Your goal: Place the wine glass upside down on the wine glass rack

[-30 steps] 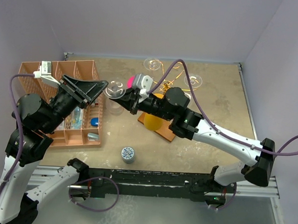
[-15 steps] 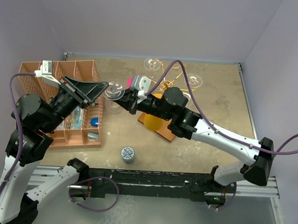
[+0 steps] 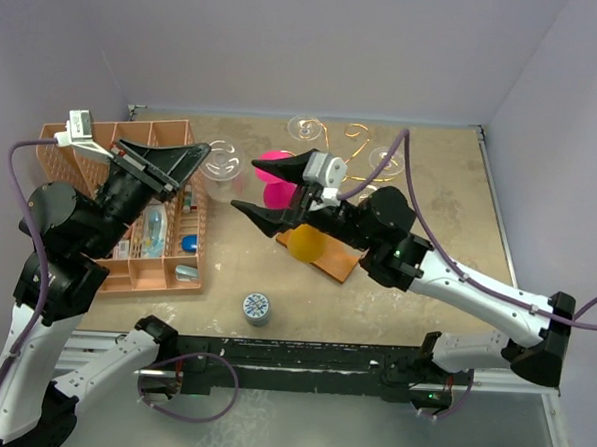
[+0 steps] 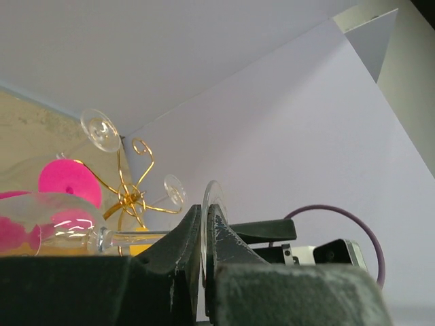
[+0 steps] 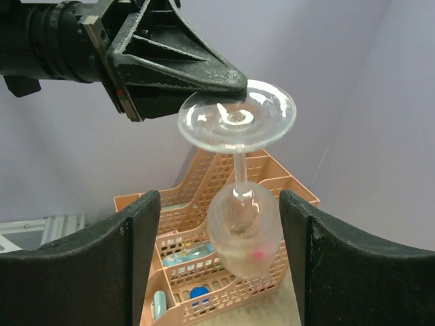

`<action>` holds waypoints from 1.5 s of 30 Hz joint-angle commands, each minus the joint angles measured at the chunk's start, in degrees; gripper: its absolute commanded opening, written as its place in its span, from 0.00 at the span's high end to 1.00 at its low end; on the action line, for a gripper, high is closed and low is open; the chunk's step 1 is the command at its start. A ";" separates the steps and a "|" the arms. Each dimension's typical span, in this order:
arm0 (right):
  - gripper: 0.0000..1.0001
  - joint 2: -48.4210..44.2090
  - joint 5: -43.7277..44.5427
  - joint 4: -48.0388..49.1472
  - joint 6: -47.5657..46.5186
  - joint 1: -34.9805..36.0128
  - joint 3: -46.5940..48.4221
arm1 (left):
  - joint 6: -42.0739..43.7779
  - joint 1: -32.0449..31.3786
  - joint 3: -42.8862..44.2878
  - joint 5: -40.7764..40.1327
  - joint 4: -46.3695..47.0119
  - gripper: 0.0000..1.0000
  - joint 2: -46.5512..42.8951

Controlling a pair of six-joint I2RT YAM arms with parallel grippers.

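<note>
**Left claw holds the glass inverted, short of the rack**

On the table point(image 3: 449, 226), the orange divided basket point(image 3: 155, 281) sits at the left. The wine glass rack point(image 4: 131, 197), gold scrolls on a wooden base, stands right of centre. The left gripper point(image 3: 204, 158) is clenched on the foot rim of the wine glass point(image 5: 243, 231). The glass hangs in the air, foot up and bowl down, above the basket's right edge and apart from the rack. The right gripper point(image 3: 270, 190) gapes wide, released, near the glass without touching it.

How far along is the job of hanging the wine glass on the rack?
Done: the wine glass is lifted and inverted, foot up. In hand: the left gripper is shut on its foot rim; the right gripper is open, clear of it. Left: carrying it to the wine glass rack and hooking it on.
</note>
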 commanded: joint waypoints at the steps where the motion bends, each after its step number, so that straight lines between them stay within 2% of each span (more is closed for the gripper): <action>1: 0.27 -4.83 4.05 5.27 -0.87 0.30 -3.43 | 2.62 0.29 2.02 -4.99 7.60 1.00 0.40; 6: 0.25 -9.95 5.53 5.42 -0.18 0.33 -6.94 | 4.44 0.26 2.45 -8.00 11.76 1.00 3.77; 12: 0.25 -15.72 5.88 4.30 1.75 0.33 -9.62 | 6.88 0.29 6.64 -8.41 18.08 1.00 12.05; 15: 0.24 -18.88 6.23 3.83 2.31 0.31 -10.89 | 8.76 0.29 9.95 -7.74 21.90 1.00 17.23; 19: 0.24 -22.40 6.72 3.40 3.58 0.36 -12.31 | 11.11 0.29 18.40 -9.98 19.80 1.00 26.26; 23: 0.24 -24.87 7.88 1.70 4.37 0.32 -12.75 | 10.62 0.27 23.26 -8.00 21.75 1.00 33.89; 29: 0.24 -27.96 7.83 -0.49 5.10 0.38 -13.13 | 6.62 0.28 28.71 -3.82 26.59 1.00 43.51; 36: 0.23 -30.39 7.76 -0.91 6.23 0.36 -14.23 | -2.42 0.29 32.70 8.44 35.75 1.00 53.15; 45: 0.24 -31.63 8.44 -0.86 7.76 0.31 -15.03 | -11.71 0.03 30.05 10.61 40.79 1.00 56.85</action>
